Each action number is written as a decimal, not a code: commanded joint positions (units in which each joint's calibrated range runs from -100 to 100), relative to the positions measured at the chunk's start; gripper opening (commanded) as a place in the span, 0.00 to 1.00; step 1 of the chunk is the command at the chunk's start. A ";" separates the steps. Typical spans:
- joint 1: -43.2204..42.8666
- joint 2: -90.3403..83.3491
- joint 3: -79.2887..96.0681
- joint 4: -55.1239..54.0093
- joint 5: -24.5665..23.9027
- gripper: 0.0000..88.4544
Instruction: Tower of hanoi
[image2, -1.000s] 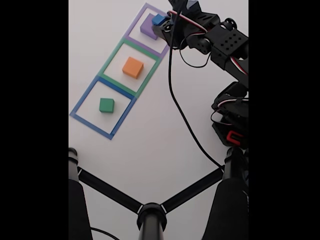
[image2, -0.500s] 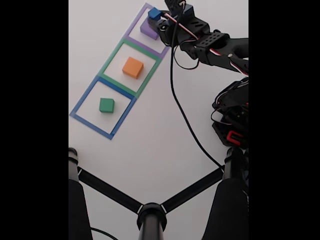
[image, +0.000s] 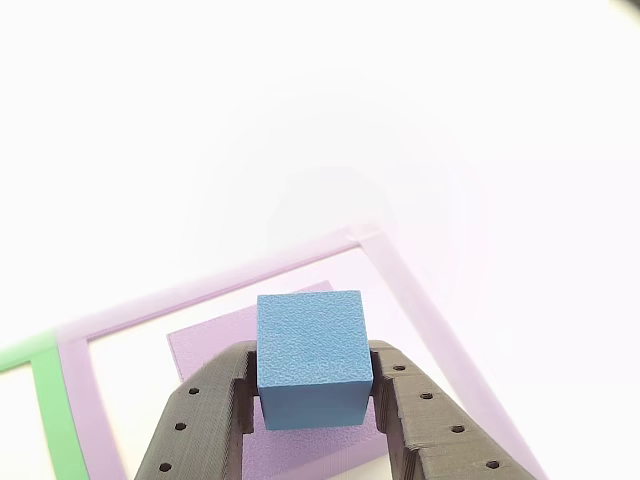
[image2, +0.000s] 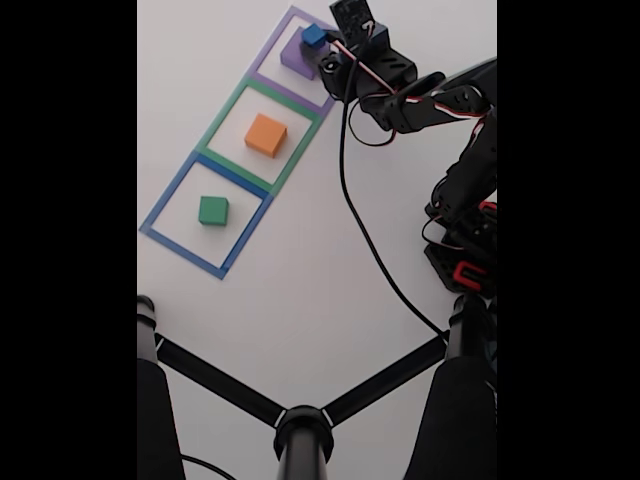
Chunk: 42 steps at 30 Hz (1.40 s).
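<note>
In the other view my gripper (image: 315, 388) is shut on the smallest blue cube (image: 312, 355), one dark grey finger (image: 205, 425) on each side. The cube hangs over the flat purple block (image: 210, 345); I cannot tell whether the two touch. The fixed view shows the gripper (image2: 320, 48) at the top, with the blue cube (image2: 314, 36) over the purple block (image2: 294, 56). Further down the row the orange block (image2: 265, 134) lies alone in the middle taped square. The green cube (image2: 212, 210) sits alone in the lowest square.
Three taped outlines run in a diagonal row: purple (image2: 323, 104), green (image2: 228, 112) and blue (image2: 170, 200). A black cable (image2: 365, 235) trails from the arm across the table. The arm's base (image2: 465, 255) stands at the right, black tripod legs (image2: 215, 382) cross the bottom.
The arm has folded more upright and drawn back slightly. The blue cube stays gripped over the purple block, shifting only a little.
</note>
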 joint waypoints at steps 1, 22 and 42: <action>0.25 1.05 -0.17 -4.22 0.00 0.06; 0.02 3.45 -0.90 -8.18 0.00 0.29; -3.10 -38.86 -35.70 87.00 0.00 0.01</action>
